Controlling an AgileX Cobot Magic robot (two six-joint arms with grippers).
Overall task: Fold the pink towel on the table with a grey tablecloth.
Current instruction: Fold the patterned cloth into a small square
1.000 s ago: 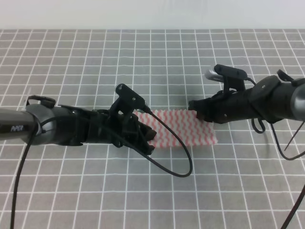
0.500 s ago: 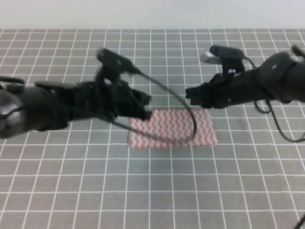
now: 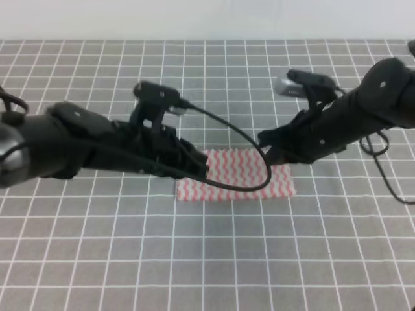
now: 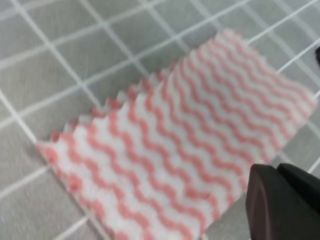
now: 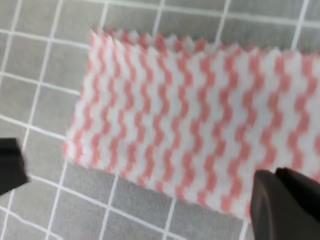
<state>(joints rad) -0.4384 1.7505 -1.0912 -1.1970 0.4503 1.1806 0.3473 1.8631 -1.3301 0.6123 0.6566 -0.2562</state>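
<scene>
The thin pink-and-white zigzag towel (image 3: 237,175) lies flat on the grey gridded tablecloth (image 3: 214,259), long axis left-right. I see my left gripper (image 3: 200,170) over its left end and right gripper (image 3: 267,150) over its right; their grip states I cannot tell.

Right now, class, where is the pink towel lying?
In the high view the pink towel lies flat on the grey tablecloth, just right of centre, between the left gripper and the right gripper.

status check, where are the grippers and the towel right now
Left gripper over towel's left end, right gripper over its right end; grip state unclear. Pink-and-white zigzag towel lies flat as a rectangle on grey gridded tablecloth. Left arm's cable drapes across towel.
</scene>
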